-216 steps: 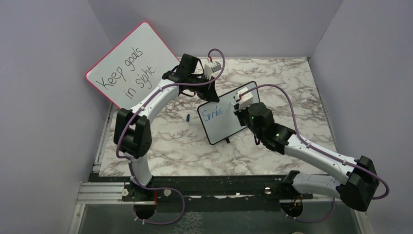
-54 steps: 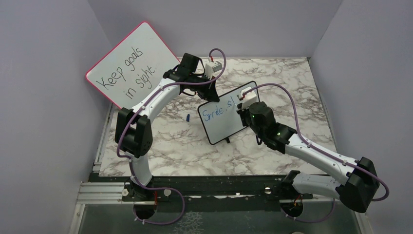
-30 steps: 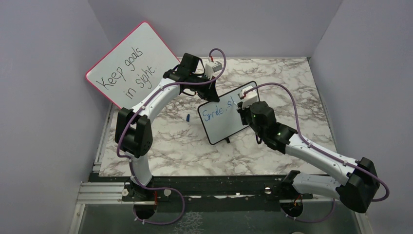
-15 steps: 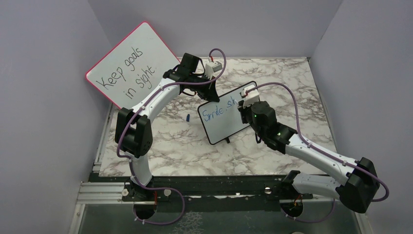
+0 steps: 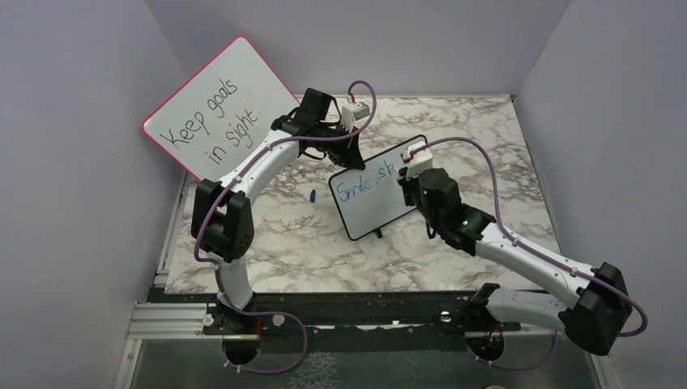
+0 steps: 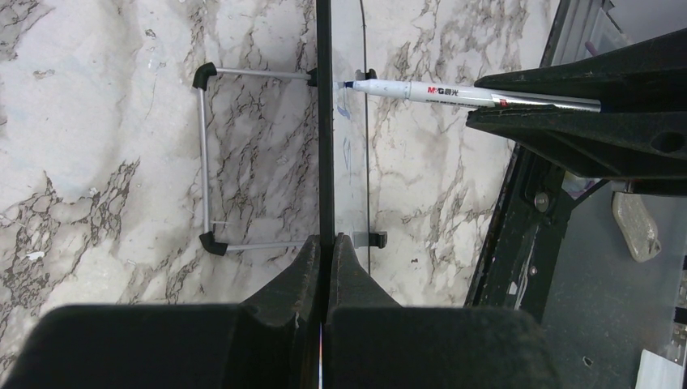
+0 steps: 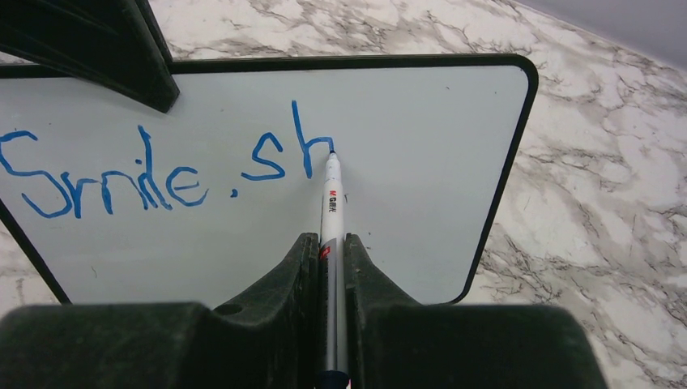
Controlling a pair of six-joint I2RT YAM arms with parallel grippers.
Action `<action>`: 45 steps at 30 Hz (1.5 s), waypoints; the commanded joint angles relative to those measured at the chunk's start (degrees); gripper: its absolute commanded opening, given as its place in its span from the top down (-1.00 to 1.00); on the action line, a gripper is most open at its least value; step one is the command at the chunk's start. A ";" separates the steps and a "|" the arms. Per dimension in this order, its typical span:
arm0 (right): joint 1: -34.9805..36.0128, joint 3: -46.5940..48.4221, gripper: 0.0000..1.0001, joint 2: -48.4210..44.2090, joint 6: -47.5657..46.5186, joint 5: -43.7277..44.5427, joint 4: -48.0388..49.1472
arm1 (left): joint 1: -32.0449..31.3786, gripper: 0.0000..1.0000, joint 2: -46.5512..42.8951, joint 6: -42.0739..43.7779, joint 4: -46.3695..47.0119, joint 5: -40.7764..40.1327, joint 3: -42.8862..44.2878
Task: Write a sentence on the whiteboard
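Black-framed whiteboard [image 5: 370, 209], standing, long edge horizontal

The whiteboard [image 7: 405, 227] is smooth white in a black plastic frame; the stand [image 6: 202, 154] behind it is bare metal wire. The marker [image 7: 333, 203] in the matt black right gripper [image 7: 332, 241] looks shiny plastic.

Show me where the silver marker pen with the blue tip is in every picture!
Left wrist: silver marker pen, upper right, lying sideways, tip at the small black-framed whiteboard.
Right wrist: centre, held in the right gripper, tip at the blue letter h.
Top external: hidden behind the right gripper.
Shared landmark: that whiteboard, in all three.
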 commanded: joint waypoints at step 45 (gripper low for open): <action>-4.01 -3.59 0.99 -4.53 3.54 -3.55 6.95 | -1.38 1.00 2.13 2.03 -3.03 -1.15 0.28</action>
